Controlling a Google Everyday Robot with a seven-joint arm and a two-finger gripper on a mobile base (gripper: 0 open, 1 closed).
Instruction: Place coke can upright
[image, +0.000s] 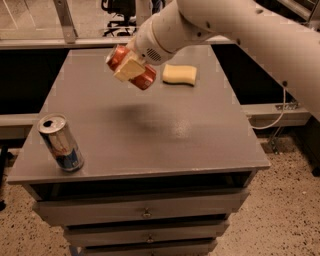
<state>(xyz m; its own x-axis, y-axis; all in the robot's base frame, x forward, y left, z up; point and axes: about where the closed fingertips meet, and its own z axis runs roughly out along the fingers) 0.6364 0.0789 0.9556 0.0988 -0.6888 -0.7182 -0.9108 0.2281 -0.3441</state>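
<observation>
The coke can is red with a silver end and lies tilted in the air, held above the back middle of the grey table. My gripper is shut on the coke can, with a cream finger pad across its side. The white arm reaches in from the upper right. The can's shadow falls on the tabletop below it.
A slim silver-and-blue can stands upright near the table's front left corner. A yellow sponge lies at the back right of the table. Drawers sit under the tabletop. Railings and a dark gap surround the table.
</observation>
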